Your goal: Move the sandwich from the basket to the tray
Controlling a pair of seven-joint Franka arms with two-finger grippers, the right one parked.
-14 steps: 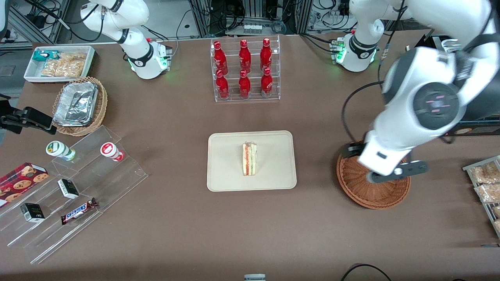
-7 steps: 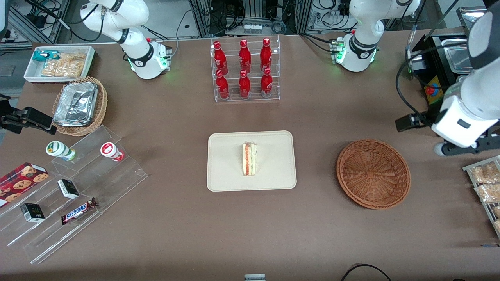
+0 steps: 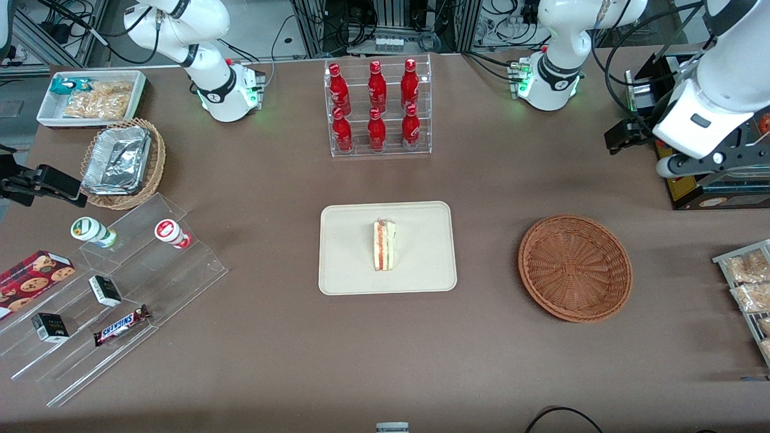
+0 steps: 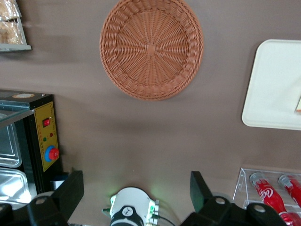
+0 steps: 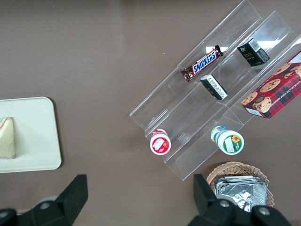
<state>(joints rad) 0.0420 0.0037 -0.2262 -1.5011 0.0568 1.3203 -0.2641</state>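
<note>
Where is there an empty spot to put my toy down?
Bare brown tabletop lies between the cream rectangular tray and the round reddish wicker basket. The basket is empty too. The open gripper hangs above, farther from the front camera.

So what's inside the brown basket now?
Nothing: the basket is empty, its woven bottom fully in view. The sandwich lies on the tray. The end effector is open, high above the table near the working arm's base.

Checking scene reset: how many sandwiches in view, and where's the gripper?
1. The sandwich lies on the tray; the basket holds none. The gripper is open, raised above the table's working-arm end.
</note>
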